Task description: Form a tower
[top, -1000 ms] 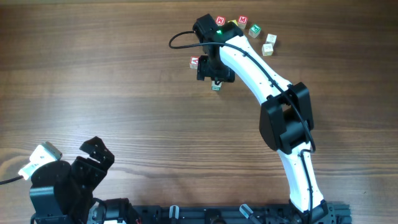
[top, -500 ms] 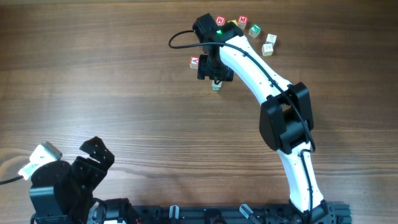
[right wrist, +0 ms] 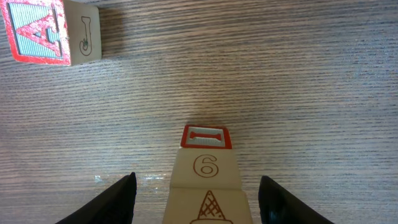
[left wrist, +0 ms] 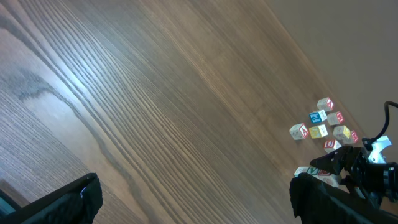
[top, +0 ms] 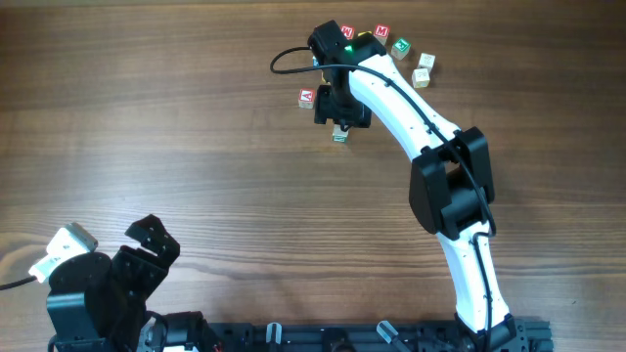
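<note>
The tower (right wrist: pixel 205 167) is a column of pale wooden cubes: a red-framed bottom face, a side marked "6", and an ice-cream cone drawing above it. From overhead the tower (top: pixel 339 138) shows green print low down, just below the right wrist. My right gripper (right wrist: pixel 198 180) straddles the column, open, with bare wood showing between each finger and the cubes. At the table's near left corner my left gripper (top: pixel 147 244) rests wide open and holds nothing; in its own view the left gripper (left wrist: pixel 199 205) frames only bare wood.
A loose red-lettered cube (top: pixel 306 97) lies just left of the right wrist, and the same cube (right wrist: pixel 50 32) appears at the top left of the right wrist view. Several more letter cubes (top: pixel 400 46) are scattered at the back right. The right arm (top: pixel 445 186) crosses the right side.
The right wrist has shifted very slightly to the right above the column. The cubes and the left arm have not moved.
</note>
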Controlling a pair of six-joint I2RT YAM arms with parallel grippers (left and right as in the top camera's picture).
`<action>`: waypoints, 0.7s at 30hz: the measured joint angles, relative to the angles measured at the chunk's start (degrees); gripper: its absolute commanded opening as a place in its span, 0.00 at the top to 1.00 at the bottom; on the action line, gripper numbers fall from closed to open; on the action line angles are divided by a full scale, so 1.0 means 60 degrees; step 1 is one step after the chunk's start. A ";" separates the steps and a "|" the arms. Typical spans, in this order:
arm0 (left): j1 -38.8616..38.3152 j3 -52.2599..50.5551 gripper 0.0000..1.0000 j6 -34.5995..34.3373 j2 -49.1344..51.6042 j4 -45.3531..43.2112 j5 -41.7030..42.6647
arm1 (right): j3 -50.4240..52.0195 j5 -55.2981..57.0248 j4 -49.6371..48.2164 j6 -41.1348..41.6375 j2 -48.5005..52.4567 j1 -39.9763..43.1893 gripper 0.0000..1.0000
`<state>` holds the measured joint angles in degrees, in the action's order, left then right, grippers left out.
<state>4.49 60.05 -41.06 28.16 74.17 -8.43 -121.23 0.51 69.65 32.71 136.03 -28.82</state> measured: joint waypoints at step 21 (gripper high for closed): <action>0.0000 0.0000 0.00 0.0000 0.0000 0.0000 0.0000 | 0.0000 -0.0047 0.0051 0.0007 0.0153 0.0000 0.68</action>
<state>4.49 60.05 -41.06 28.16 74.17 -8.43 -121.23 0.23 69.95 32.75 136.94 -28.82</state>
